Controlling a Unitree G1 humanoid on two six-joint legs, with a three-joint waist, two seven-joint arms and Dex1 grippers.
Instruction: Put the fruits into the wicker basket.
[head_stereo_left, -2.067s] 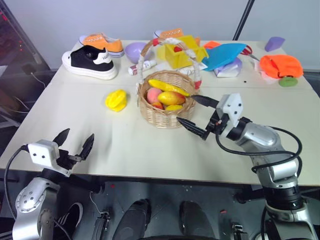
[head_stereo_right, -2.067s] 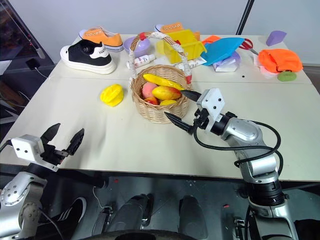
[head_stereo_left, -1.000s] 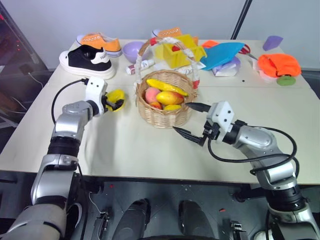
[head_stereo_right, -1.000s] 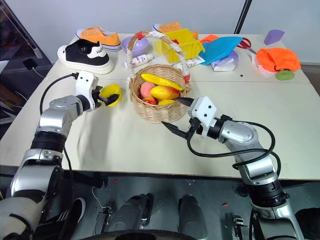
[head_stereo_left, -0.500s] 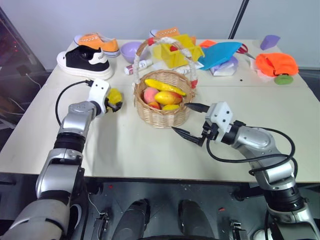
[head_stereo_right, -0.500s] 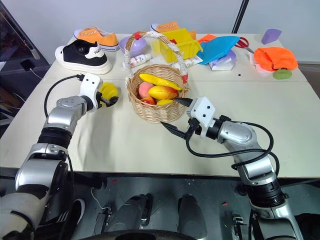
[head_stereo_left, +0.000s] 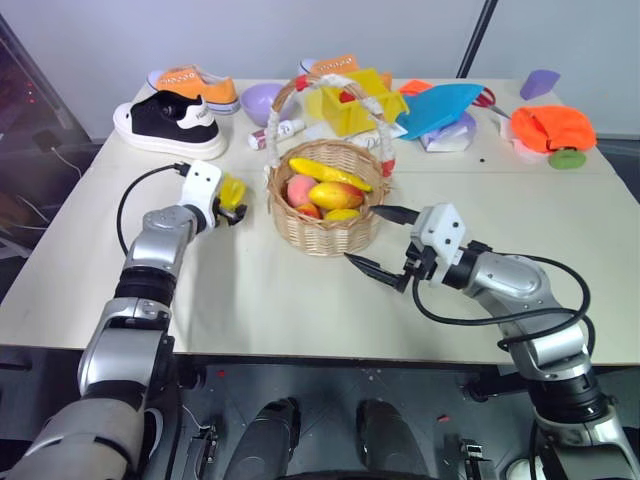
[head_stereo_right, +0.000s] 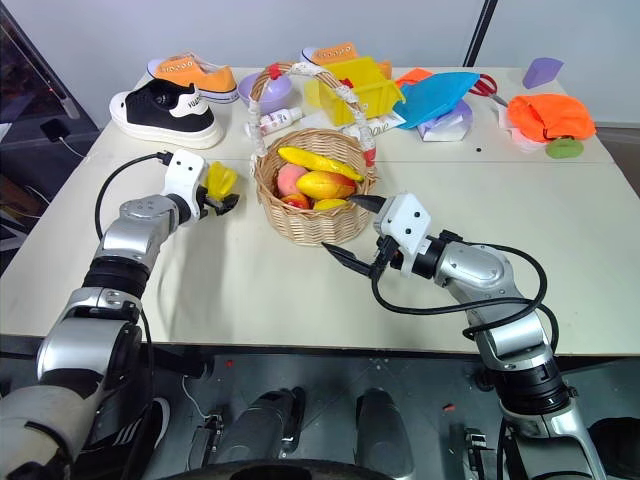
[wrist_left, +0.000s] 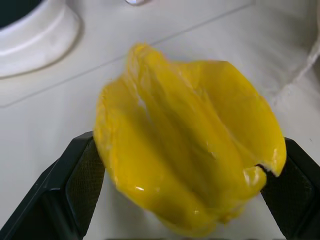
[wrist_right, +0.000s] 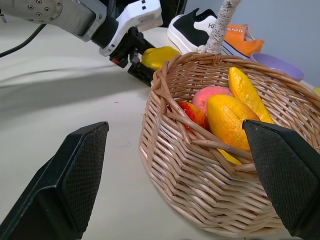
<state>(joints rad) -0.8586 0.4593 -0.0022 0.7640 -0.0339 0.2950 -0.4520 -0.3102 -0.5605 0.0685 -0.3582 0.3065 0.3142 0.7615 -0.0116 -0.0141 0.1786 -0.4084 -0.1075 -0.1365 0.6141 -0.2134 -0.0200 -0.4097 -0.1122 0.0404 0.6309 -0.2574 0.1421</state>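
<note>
Since two seconds back we note the left gripper (head_stereo_left: 232, 208) has come up from the table's near edge to straddle the star fruit (wrist_left: 187, 147) with fingers wide, unclenched, beside the wicker basket (head_stereo_left: 322, 232) holding the mango (head_stereo_left: 336, 195), while the right gripper (head_stereo_left: 386, 243) waits spread open, empty, just right of it.

Around the wicker basket (head_stereo_left: 326, 205) the counter (head_stereo_left: 280, 290) lies bare on the near side. The basket's arched handle (head_stereo_left: 330, 95) spans its mouth, leaving open passage on either side of the arch. The left gripper (head_stereo_left: 232, 203) with the star fruit (head_stereo_left: 231, 192) between its fingers sits just left of the basket; the open right gripper (head_stereo_left: 378, 240) stands just right. Behind it, shoes (head_stereo_left: 170, 120) and a yellow bin (head_stereo_left: 355, 100) crowd the counter
</note>
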